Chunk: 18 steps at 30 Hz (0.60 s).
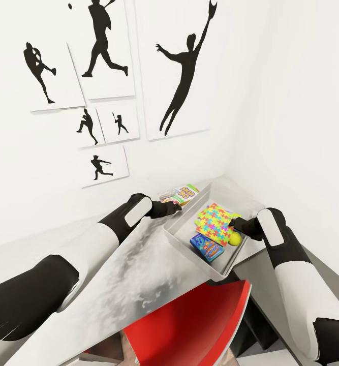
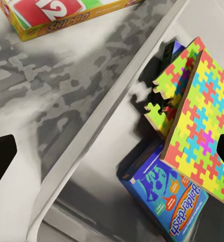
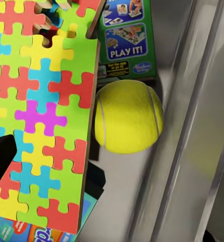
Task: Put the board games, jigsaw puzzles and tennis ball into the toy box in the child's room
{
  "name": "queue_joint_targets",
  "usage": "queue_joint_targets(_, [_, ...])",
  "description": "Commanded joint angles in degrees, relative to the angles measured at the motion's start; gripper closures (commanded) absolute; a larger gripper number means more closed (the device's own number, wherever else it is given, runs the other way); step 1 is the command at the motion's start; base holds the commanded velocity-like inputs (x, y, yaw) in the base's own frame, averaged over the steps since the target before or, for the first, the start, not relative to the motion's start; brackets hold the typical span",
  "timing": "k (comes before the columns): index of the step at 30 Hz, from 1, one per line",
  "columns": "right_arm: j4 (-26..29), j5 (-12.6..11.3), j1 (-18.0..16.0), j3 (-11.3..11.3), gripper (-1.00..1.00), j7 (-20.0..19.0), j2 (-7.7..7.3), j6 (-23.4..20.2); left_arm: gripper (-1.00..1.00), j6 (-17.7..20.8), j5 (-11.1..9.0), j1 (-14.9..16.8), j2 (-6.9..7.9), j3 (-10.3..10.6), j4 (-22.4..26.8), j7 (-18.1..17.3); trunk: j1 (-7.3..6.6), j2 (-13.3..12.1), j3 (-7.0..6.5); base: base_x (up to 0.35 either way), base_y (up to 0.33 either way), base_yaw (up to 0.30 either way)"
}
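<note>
Left pincer (image 1: 178, 207) hovering over worktop (image 1: 139, 264), just outside left wall of toy box (image 1: 187, 249), fingers apart and empty. Beyond it, outside the box on the worktop, Skip-Bo board game (image 1: 184, 193). Right pincer (image 1: 234, 222) inside the box; open or closed, cannot tell. Touching its tip, jigsaw puzzles (image 1: 214, 224), tilted, stacked in the box. Just beside it, tennis ball (image 1: 235, 238) against the box wall. Beneath the puzzles, blue Balderdash board game (image 1: 207, 248); past the ball, green board game (image 3: 126, 43).
</note>
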State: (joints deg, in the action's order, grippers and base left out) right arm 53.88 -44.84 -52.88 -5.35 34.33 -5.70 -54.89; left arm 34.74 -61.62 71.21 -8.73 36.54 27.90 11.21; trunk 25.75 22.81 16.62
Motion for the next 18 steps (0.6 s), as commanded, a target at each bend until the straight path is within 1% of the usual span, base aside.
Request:
queue_joint_targets(1, [0.06, -0.6, -0.04, -0.01, -1.0, 0.56, -0.01, -0.13, -1.0, 0.04, -0.61, 0.07, 0.05, 0.3, 0.07, 0.49, 0.03, 0.12, 0.11, 0.0, 0.0, 0.0])
queue_joint_targets(18, [0.08, -0.6, -0.03, 0.36, -1.0, 0.56, 0.05, -0.13, -1.0, 0.07, -0.61, 0.07, 0.04, 0.37, 0.05, 0.48, 0.03, 0.12, 0.11, 0.0, 0.0, 0.0])
